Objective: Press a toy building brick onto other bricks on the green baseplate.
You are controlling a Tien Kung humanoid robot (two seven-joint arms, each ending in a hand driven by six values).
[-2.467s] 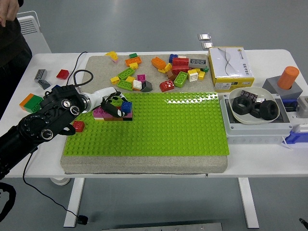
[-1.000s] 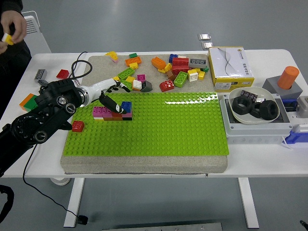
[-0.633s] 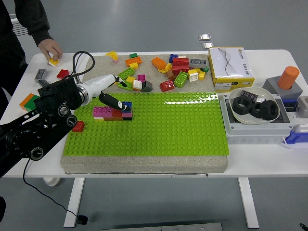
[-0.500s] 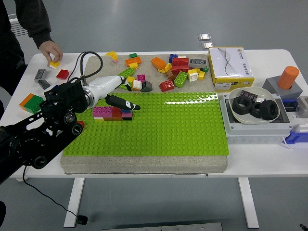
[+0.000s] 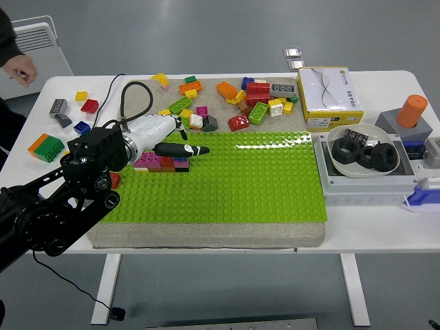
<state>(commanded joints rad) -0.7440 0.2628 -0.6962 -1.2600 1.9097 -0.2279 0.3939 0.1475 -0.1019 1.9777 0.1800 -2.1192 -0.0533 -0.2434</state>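
My left robot hand is hovering with fingers extended over the row of joined bricks at the green baseplate left end. Right of that row, the baseplate is lying bare, giving me wide room. Behind it, loose bricks are crowding the far strip. A yellow box and a bowl of black rings are blocking the right side.

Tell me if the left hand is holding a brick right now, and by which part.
Nothing is held. The left hand hovers with fingers stretched out over the brick stack on the green baseplate, with no brick between them.
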